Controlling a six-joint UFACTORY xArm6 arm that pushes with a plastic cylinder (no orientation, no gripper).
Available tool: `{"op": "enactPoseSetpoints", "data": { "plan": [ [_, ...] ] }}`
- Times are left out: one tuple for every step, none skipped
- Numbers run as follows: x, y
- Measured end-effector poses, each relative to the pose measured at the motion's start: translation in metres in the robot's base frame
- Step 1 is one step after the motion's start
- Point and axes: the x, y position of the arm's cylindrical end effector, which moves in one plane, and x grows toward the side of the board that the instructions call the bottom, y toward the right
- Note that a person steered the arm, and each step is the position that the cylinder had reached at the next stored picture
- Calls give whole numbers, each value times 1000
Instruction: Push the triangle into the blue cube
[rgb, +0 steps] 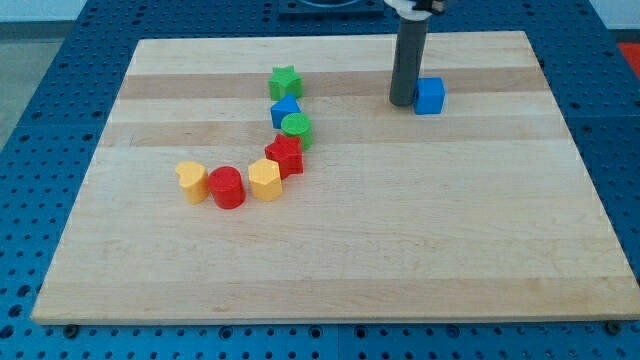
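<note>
My tip (402, 102) rests on the wooden table (400, 240) near the view's top, just to the view's left of the blue cube (430, 96), so close that the two seem to touch, though I cannot tell for certain. The tool is a plain dark rod with no parts that part or close, and it grasps nothing.

The other blocks lie well apart from the tip, in a curved chain left of the table's middle. At the chain's upper end stands a green star (285, 81). Just below it sits a blue block (285, 110) that looks to be the triangle; its shape is hard to make out, since the green cylinder (297, 127) crowds against its lower right side. Below that comes a red star (285, 156), then a yellow block (265, 180) touching it, a red cylinder (228, 187) beside that, and a yellow heart-like block (192, 181) at the chain's left end.

Between the blue triangle and the blue cube lies bare wood, with only my rod standing on the cube's near side. The green star and green cylinder hem the triangle in above and below.
</note>
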Motion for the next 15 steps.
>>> {"op": "enactPoseSetpoints", "data": {
  "plan": [
    [7,-39],
    [-18,-69],
    [-70,-101],
    [-87,-153],
    [-87,-214],
    [-52,-243],
    [-25,-243],
    [-15,-234],
    [-16,-212],
    [-9,-200],
    [11,-200],
    [26,-200],
    [28,-188],
    [28,-158],
    [28,-117]
  ]
}}
